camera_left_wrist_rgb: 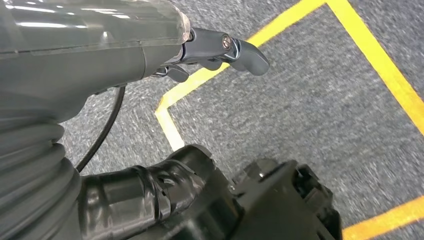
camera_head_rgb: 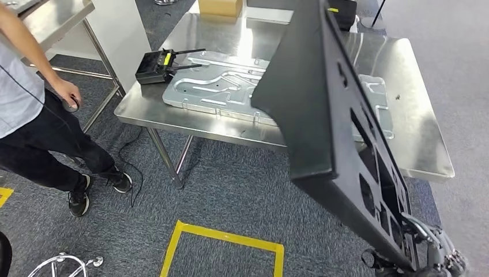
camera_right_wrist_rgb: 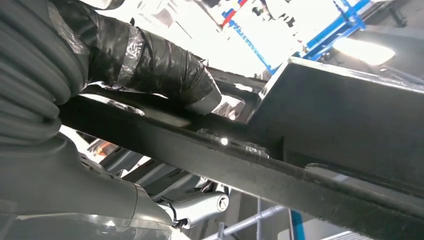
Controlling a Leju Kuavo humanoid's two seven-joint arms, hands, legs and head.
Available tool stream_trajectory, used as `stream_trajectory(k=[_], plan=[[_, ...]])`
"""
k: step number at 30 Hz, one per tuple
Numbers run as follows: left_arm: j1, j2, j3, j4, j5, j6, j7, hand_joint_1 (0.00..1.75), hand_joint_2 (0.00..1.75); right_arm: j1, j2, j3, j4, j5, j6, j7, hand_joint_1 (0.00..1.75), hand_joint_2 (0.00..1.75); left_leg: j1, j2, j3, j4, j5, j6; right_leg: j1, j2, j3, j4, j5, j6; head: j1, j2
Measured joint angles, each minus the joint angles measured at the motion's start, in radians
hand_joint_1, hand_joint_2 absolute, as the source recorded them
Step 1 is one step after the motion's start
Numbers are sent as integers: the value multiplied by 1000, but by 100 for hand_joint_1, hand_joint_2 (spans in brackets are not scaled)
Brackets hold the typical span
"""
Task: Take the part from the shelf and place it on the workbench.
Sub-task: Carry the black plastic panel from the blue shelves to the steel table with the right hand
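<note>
The right hand (camera_head_rgb: 438, 254), low right, clamps the tilted black part (camera_head_rgb: 334, 133); it may strike the table's (camera_head_rgb: 421, 156) stamped plate (camera_head_rgb: 219, 86). The left hand (camera_left_wrist_rgb: 220, 50) looks empty, apparently open.

I see grey-blue carpet (camera_head_rgb: 230, 196) across most of the floor, with a square outline of yellow tape (camera_head_rgb: 222, 235) on it below me. Ahead stands a steel table (camera_head_rgb: 421, 138) on thin metal legs, its top shining under the ceiling light; a second steel table (camera_head_rgb: 55, 17) sits off to the far left beside a white pillar (camera_head_rgb: 121, 29). A black cable (camera_head_rgb: 130, 167) trails over the carpet by a person (camera_head_rgb: 34, 115) standing at the left edge. A chrome chair base (camera_head_rgb: 60, 264) pokes in at the lower left corner.
</note>
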State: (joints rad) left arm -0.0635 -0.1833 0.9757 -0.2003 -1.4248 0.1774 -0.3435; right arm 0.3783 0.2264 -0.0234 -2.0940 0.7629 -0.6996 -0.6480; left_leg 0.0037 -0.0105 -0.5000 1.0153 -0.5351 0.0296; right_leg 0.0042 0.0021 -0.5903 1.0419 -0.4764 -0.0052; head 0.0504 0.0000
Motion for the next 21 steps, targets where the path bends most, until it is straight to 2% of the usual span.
stream_trajectory(k=[2,4,6,7,8,9,10,11,12,13,15,18,19,21], plan=[[-2,0,0,0,0,0,0,0,175,-3,-2,-6,-1,0,0,0,175,175,0,3,7,1,-7,-10,-7,3,10,-12,0,-6,0,0],[-3,1,0,0,0,1,0,0,175,-6,-4,-8,-2,0,0,0,175,175,0,5,-17,60,-38,-20,-16,1,26,-26,0,-14,-2,0],[-3,1,0,0,0,1,-1,0,175,-9,-5,-10,-3,0,0,0,175,175,3,5,-91,187,-90,-28,-16,-3,35,-29,-7,-20,-4,0],[-3,1,0,0,0,1,-2,0,175,-9,-5,-11,-3,0,0,0,175,175,5,5,-128,243,-103,-31,-16,-4,39,-28,-12,-21,-4,0],[-4,1,0,0,0,1,-2,0,175,-9,-6,-11,-3,0,0,0,175,175,6,5,-154,271,-97,-34,-16,-5,45,-28,-17,-20,-4,0],[-4,2,0,0,0,1,-2,0,175,-10,-7,-12,-3,-1,0,0,175,175,7,5,-160,261,-68,-35,-16,-4,53,-28,-23,-19,-4,0],[-5,2,0,0,0,1,-1,0,175,-10,-7,-12,-3,-2,0,0,175,175,8,6,-147,215,-24,-34,-17,-4,63,-28,-30,-18,-4,0],[-5,3,0,0,0,2,0,0,175,-10,-8,-13,-3,-3,0,0,175,175,9,6,-124,149,22,-32,-17,-3,72,-27,-38,-15,-4,0],[-4,4,0,0,0,2,1,0,175,-11,-8,-14,-3,-3,0,0,175,175,7,7,-100,88,53,-30,-15,-2,79,-25,-46,-11,-4,0],[-3,4,0,0,0,2,1,0,175,-12,-8,-14,-3,-4,0,0,175,175,5,7,-82,46,68,-26,-14,0,83,-25,-52,-5,-4,0],[0,4,0,0,0,2,2,0,175,-13,-9,-15,-3,-4,0,0,175,175,1,6,-70,20,64,-16,-11,1,84,-26,-57,6,-4,0],[2,5,0,0,0,2,1,0,175,-15,-11,-16,-4,-4,0,0,175,175,6,4,-59,2,65,3,-14,-1,83,-10,-73,22,-2,0],[1,5,0,0,0,3,1,0,175,-16,-12,-16,-4,-4,0,0,175,175,8,4,-53,-4,65,10,-15,-1,66,26,-93,27,-2,0],[0,6,0,0,0,3,1,0,175,-17,-13,-18,-3,-4,0,0,175,175,8,6,-47,-9,61,18,-18,-1,-7,151,-143,34,-1,0]])
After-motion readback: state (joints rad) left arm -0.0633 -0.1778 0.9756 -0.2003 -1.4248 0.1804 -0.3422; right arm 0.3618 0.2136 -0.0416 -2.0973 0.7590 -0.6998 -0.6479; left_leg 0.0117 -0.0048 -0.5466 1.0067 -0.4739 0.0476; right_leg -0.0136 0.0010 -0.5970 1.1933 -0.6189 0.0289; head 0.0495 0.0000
